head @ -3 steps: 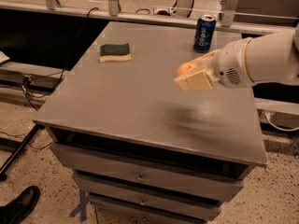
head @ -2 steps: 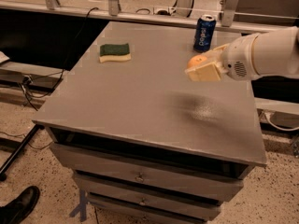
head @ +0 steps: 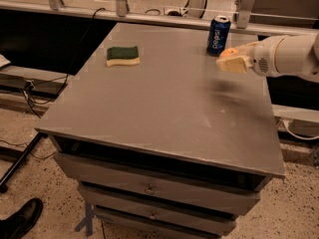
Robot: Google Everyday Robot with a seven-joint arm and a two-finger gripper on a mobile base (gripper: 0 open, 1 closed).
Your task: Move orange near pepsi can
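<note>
The pepsi can (head: 218,35) stands upright near the table's far right edge, dark blue with a silver top. My gripper (head: 231,62) reaches in from the right on a white arm and is shut on the orange (head: 229,53). Only the top of the orange shows above the pale fingers (head: 232,65). The gripper holds it above the table, just right of and in front of the can, a short gap apart. A blurred shadow lies on the table below it.
A green and yellow sponge (head: 123,56) lies at the table's far left. The grey table (head: 159,108) has drawers in front. A metal railing runs behind it. A black shoe (head: 20,220) is on the floor at the lower left.
My gripper has carried the orange away toward the far right, closer to the pepsi can. The can and the sponge have not moved.
</note>
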